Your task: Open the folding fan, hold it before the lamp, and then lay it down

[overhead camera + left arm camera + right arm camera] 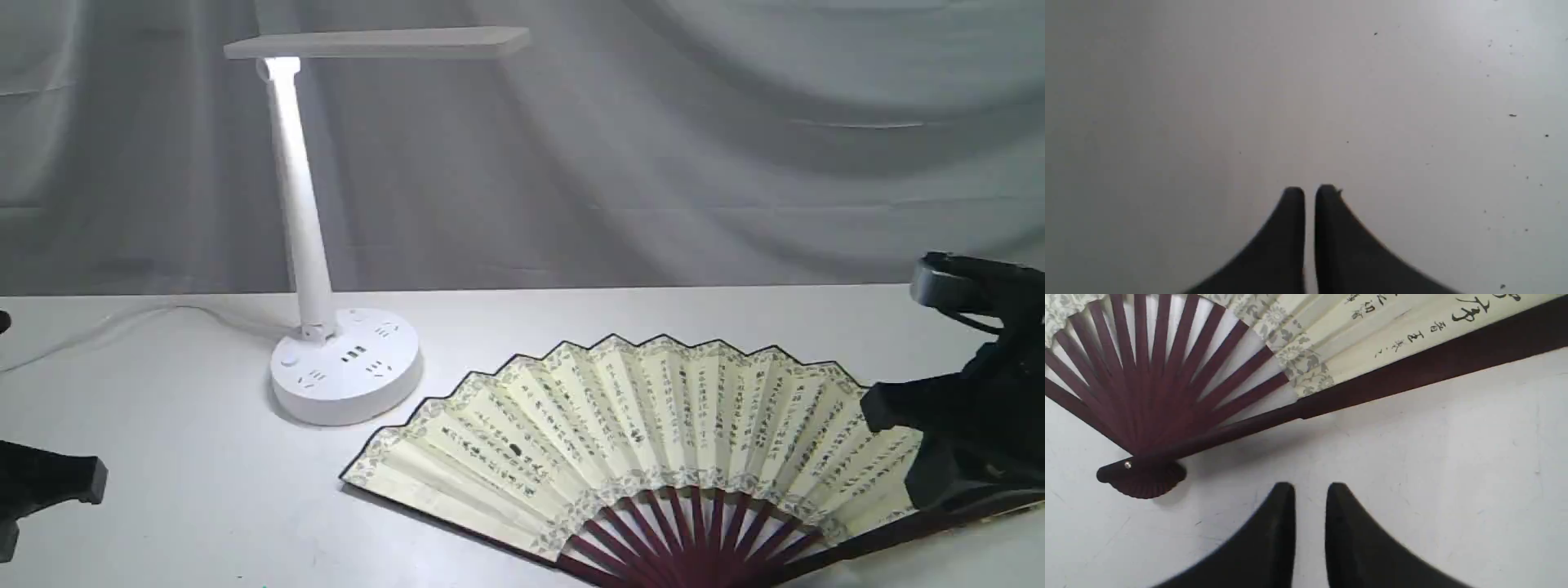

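The folding fan (pixel 653 425) lies spread open and flat on the white table (pixel 204 506), its cream leaf with black calligraphy facing up and its maroon ribs toward the front edge. The lamp (pixel 347 367) stands lit behind the fan's left end. My right gripper (pixel 878 408) hovers over the fan's right end. In the right wrist view the gripper (pixel 1310 486) sits just off the fan's dark guard (pixel 1412 371), its fingers slightly apart and empty. My left gripper (pixel 1309 190) is shut over bare table, at the far left (pixel 82 482).
The lamp's white cord (pixel 122 322) trails off to the left along the back of the table. A grey cloth backdrop (pixel 735 147) hangs behind the table. The fan's pivot (pixel 1141 477) rests on the table near my right fingers.
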